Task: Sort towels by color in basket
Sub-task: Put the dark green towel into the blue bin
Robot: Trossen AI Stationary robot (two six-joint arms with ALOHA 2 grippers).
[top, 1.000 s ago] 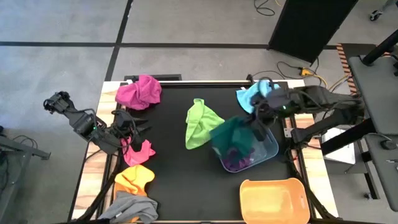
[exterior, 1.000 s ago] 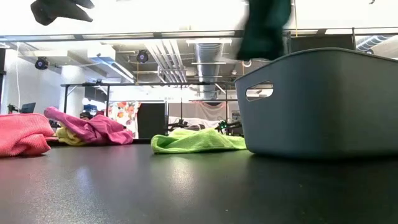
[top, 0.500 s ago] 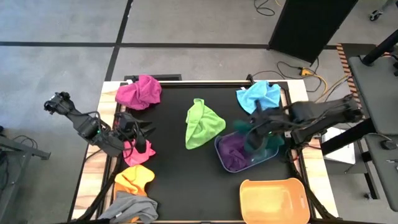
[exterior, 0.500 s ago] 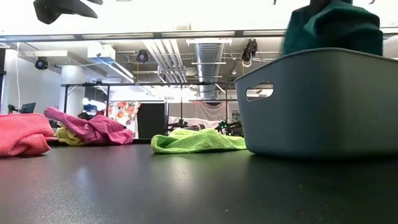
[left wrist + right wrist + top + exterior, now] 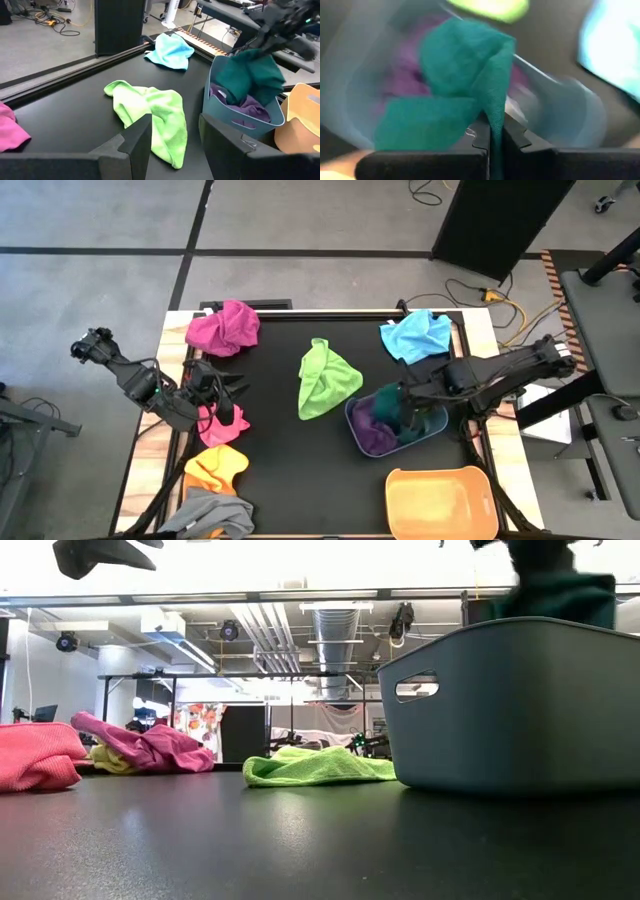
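Black tabletop with teal basket: right gripper, jaws clamped on the dark green towel, has lowered it onto the purple towel inside; left gripper, part-open and empty, hovers far left.

showed the right claw pinched together on a fold of the dark green towel, dark fingers meeting at the cloth's hanging edge. draped the rest of that towel down into the blue basket, over a purple towel lying inside. caught a lime towel beyond the basket on the dark worktop, and a light blue towel off to one side. blurred heavily throughout, edges smeared.
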